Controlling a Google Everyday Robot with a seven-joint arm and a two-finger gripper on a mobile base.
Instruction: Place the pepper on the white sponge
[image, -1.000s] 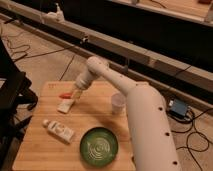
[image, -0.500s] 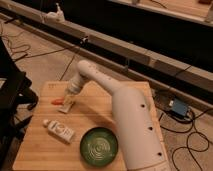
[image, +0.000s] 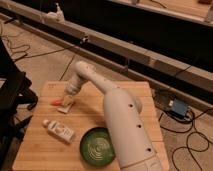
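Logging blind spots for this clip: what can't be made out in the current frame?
- Tool, camera view: low over the white sponge at the table's left side; the arm's own wrist covers its tip.
- Pepper: only an orange-red end shows beside the tool; whether it rests on the sponge is unclear.
- White tube: label print too small to read.
- Green bowl: the arm's body overlaps its right rim.

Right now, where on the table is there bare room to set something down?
Bare wood shows between the tube and the arm, and along the table's front-left edge. Crowded at far left: gripper, pepper, sponge. The bowl fills front center.
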